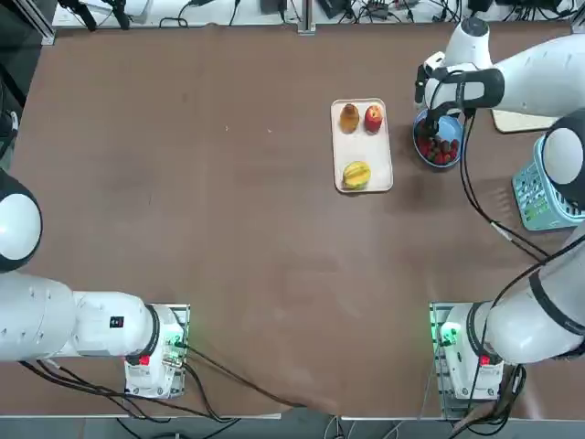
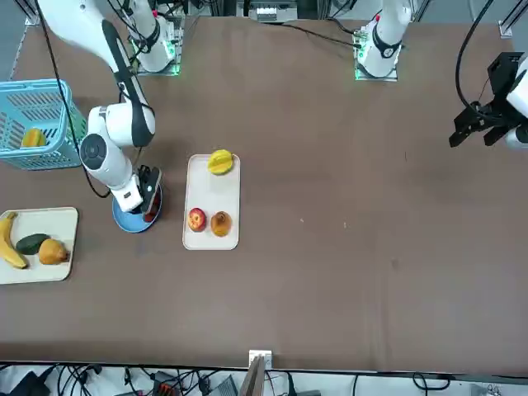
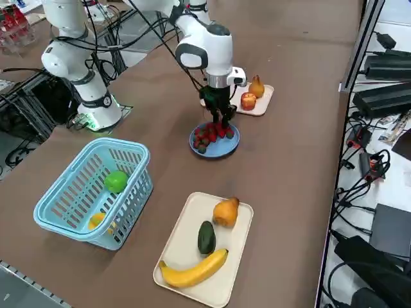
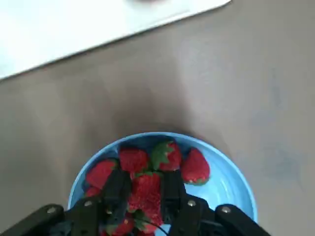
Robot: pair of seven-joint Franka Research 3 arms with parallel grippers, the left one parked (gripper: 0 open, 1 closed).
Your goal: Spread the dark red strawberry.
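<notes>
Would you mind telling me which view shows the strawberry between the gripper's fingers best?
The right wrist view: the strawberry fills the gap between the right gripper fingers. The right side view shows only the pile under the fingers; top and front views mostly hide it behind the arm.

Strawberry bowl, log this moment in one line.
right tool: in blue bowl | fingers around one strawberry | strawberry not lifted

White right arm [image 3: 199, 45], black joints, black cables, black fingers [image 4: 115, 189]

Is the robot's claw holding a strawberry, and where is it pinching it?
The right gripper has its fingers on both sides of one strawberry in the blue bowl, squeezing its middle.
</notes>
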